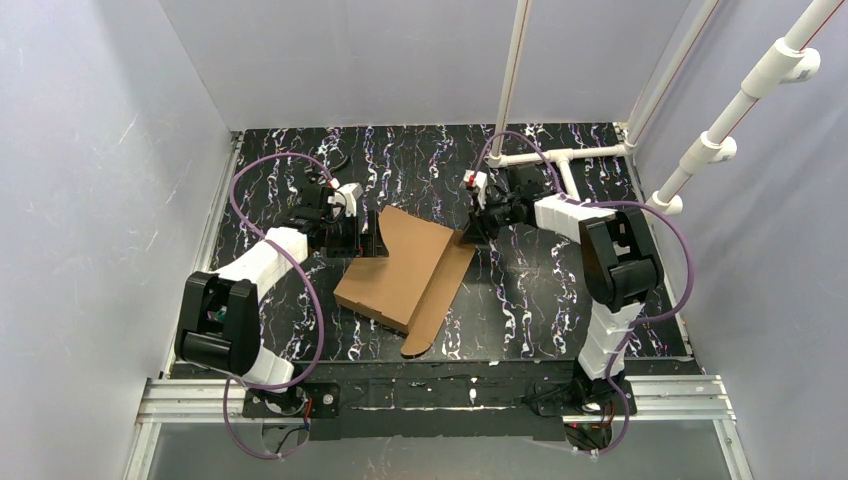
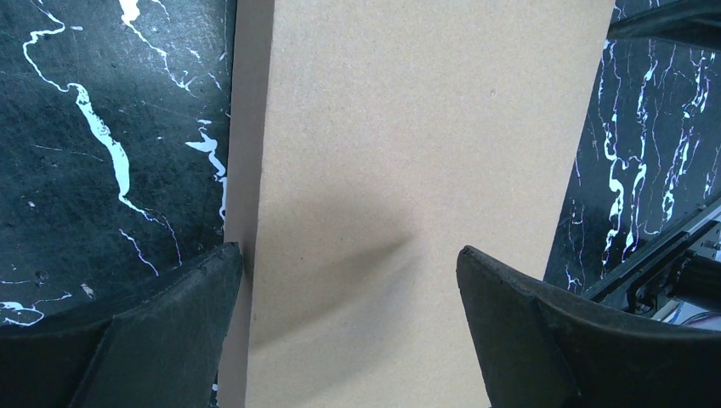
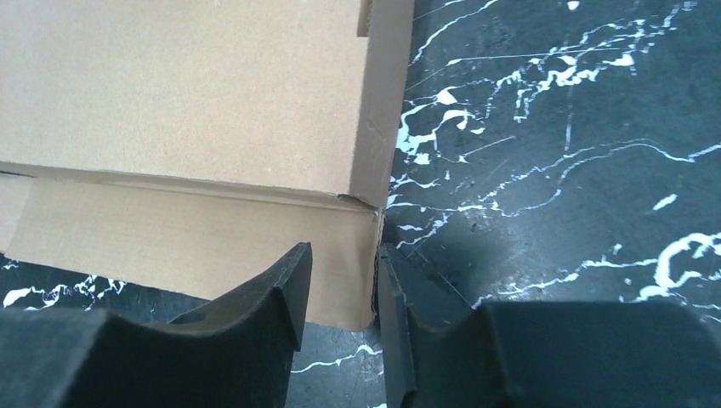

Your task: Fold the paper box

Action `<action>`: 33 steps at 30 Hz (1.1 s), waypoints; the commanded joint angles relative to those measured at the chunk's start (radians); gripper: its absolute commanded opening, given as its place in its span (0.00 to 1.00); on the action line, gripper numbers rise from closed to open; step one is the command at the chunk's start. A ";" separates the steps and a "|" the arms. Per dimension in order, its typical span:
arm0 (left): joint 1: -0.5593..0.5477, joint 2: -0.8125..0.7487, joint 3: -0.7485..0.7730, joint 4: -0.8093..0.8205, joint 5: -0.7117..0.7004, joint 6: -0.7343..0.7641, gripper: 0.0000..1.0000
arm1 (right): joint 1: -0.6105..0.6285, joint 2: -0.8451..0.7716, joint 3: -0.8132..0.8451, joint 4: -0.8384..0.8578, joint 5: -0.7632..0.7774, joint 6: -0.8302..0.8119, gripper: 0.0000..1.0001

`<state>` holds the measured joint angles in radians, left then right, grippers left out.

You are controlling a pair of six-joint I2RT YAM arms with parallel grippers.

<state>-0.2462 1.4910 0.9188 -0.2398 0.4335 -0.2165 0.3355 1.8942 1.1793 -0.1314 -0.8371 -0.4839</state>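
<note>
The paper box (image 1: 405,270) is a brown cardboard sheet, partly folded, lying mid-table with one panel raised along a crease and a rounded flap toward the near edge. My left gripper (image 1: 362,242) is at its far left edge. In the left wrist view it is wide open (image 2: 350,263) over a flat panel of the box (image 2: 417,153). My right gripper (image 1: 468,236) is at the box's far right corner. In the right wrist view its jaws (image 3: 340,272) stand narrowly apart around the corner of a lower flap (image 3: 187,246), whose edge lies against the right finger (image 3: 391,306).
The black marbled table (image 1: 540,290) is walled by grey panels on three sides. A white pipe frame (image 1: 560,160) stands at the back right. An aluminium rail (image 1: 430,395) runs along the near edge by the arm bases.
</note>
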 commanded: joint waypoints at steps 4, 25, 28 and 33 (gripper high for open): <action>-0.005 -0.010 0.033 -0.016 0.003 0.019 0.95 | 0.015 0.046 0.068 -0.145 0.004 -0.143 0.45; -0.005 0.008 0.053 -0.048 -0.028 0.013 0.95 | 0.032 -0.011 0.021 -0.168 0.084 -0.250 0.04; -0.004 0.010 0.055 -0.052 -0.035 0.013 0.95 | 0.039 -0.037 0.005 -0.151 0.094 -0.253 0.01; -0.004 0.016 0.057 -0.053 -0.032 0.020 0.95 | 0.041 -0.056 0.008 -0.161 0.114 -0.263 0.01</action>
<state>-0.2462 1.5005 0.9390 -0.2668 0.4026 -0.2161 0.3691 1.8946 1.1816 -0.3065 -0.7261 -0.7208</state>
